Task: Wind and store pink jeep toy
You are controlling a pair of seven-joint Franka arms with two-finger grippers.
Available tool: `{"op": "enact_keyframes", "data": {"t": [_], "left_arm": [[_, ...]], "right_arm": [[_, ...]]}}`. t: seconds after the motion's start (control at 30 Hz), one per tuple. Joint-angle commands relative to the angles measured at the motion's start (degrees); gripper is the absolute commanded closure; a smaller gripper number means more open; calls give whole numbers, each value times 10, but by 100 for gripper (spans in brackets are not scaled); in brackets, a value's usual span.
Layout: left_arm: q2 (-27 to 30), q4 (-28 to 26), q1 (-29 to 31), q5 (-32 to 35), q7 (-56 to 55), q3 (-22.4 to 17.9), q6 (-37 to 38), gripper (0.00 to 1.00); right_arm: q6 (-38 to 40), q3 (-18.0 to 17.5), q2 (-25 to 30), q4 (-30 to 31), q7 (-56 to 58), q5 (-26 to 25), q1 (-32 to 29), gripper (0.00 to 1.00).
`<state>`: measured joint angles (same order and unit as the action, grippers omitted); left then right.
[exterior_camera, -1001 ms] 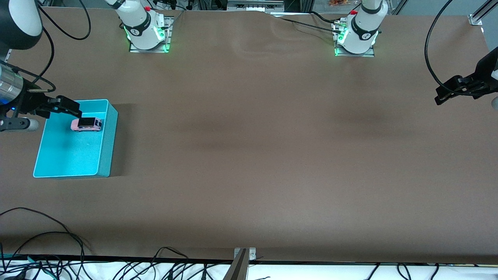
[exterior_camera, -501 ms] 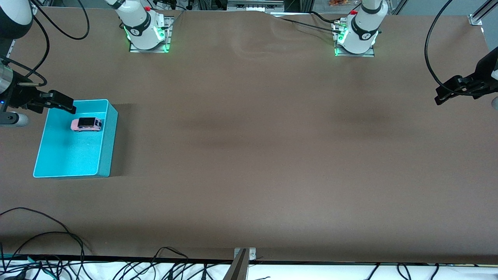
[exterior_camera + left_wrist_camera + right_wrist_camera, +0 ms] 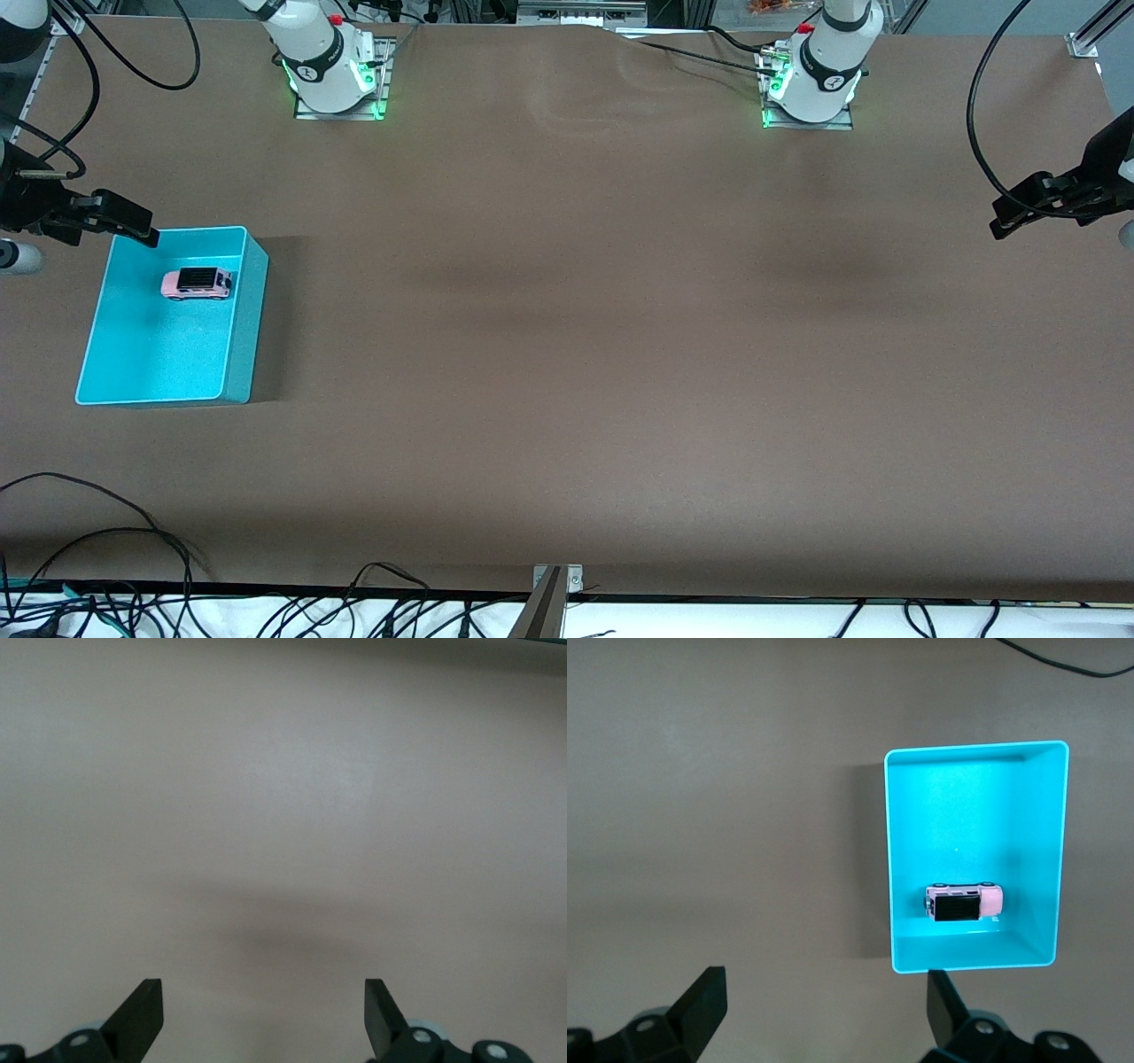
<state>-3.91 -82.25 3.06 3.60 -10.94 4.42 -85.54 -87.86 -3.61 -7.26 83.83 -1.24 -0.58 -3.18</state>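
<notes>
The pink jeep toy with its black roof rests on its wheels inside the turquoise bin, in the part of the bin farther from the front camera. It also shows in the right wrist view, inside the bin. My right gripper is open and empty, up in the air over the bin's corner at the right arm's end of the table; its fingers show spread in the right wrist view. My left gripper waits open and empty over the left arm's end of the table, with bare table under it.
The brown table spreads between the two arms. Both arm bases stand along its edge farthest from the front camera. Loose cables lie along the edge nearest the front camera.
My right gripper has risen a little, almost straight up. The jeep stays in the bin. The left arm has not moved.
</notes>
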Motion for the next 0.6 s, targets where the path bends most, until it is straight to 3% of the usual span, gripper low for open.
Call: {"op": "enact_keyframes", "data": {"t": [0.0, 0.57], "left_arm": [[1, 9, 3, -6, -3, 2, 8, 0], [3, 8, 10, -30, -10, 2, 55, 0]], "right_arm": [[29, -3, -4, -30, -11, -14, -2, 0], [25, 3, -2, -28, -12, -25, -6, 0]]}}
